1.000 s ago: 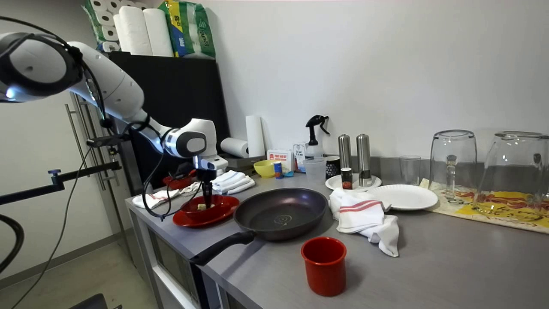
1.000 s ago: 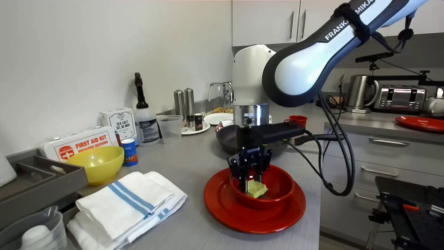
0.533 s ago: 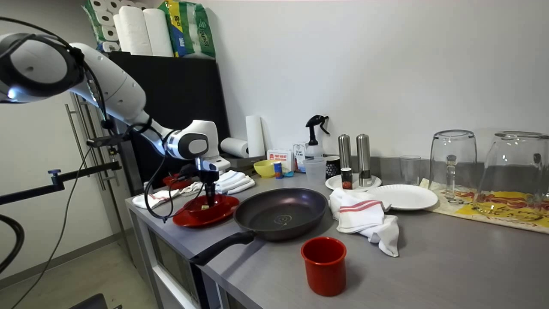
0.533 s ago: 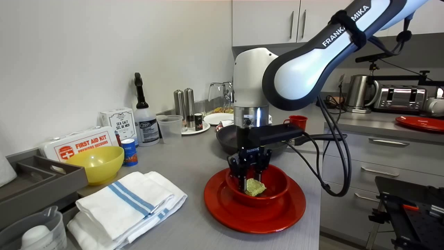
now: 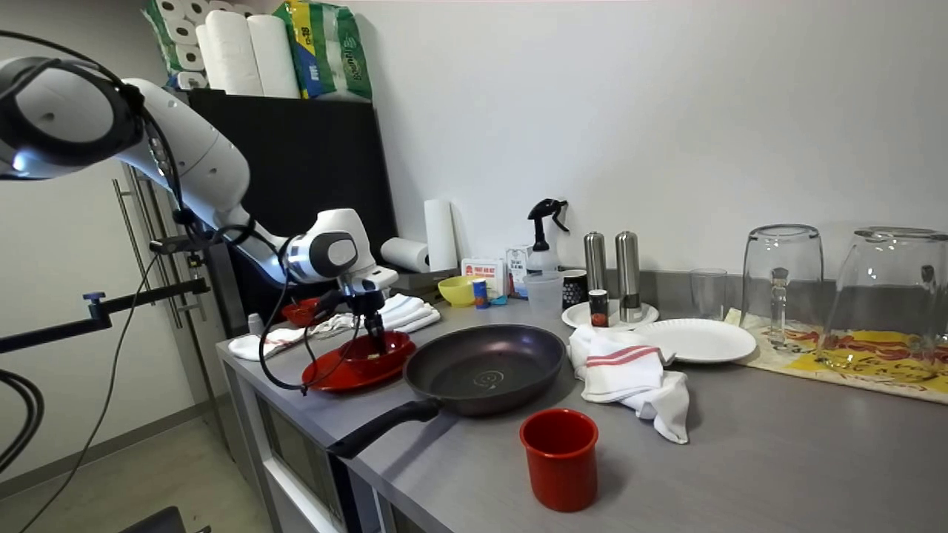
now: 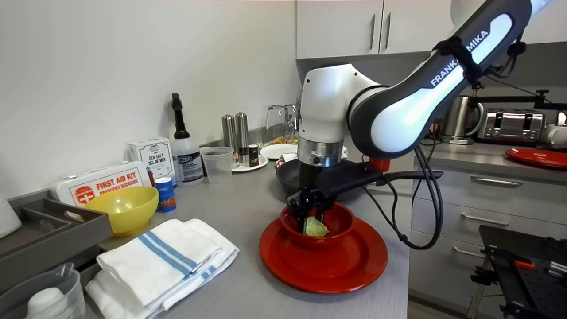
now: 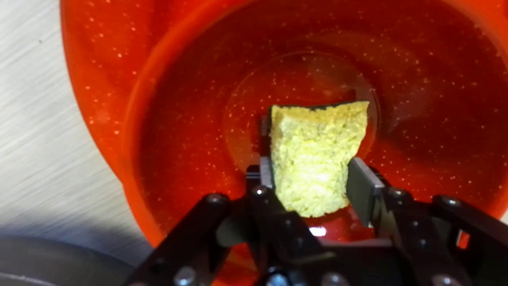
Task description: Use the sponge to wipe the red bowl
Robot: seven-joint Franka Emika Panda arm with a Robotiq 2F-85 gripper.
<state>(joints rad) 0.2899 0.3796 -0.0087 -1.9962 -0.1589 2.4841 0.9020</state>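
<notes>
While the sponge [image 7: 319, 147] was pinched in my gripper [image 7: 311, 174], I had it low inside the red bowl [image 7: 186, 119], which stood off-centre on a red plate [image 6: 328, 274] near the front edge of the counter [image 5: 755, 459]. Beside the plate sat the pan [image 5: 481, 363], its handle [image 5: 386, 423] pointing toward that edge.

Right of centre in an exterior view, the arm [image 6: 401, 128] partly hides the cup [image 6: 379, 165]; lower left, we see the jug [image 6: 73, 291] cropped. The wrist view's top edge cuts our bowl [image 7: 190, 119].
</notes>
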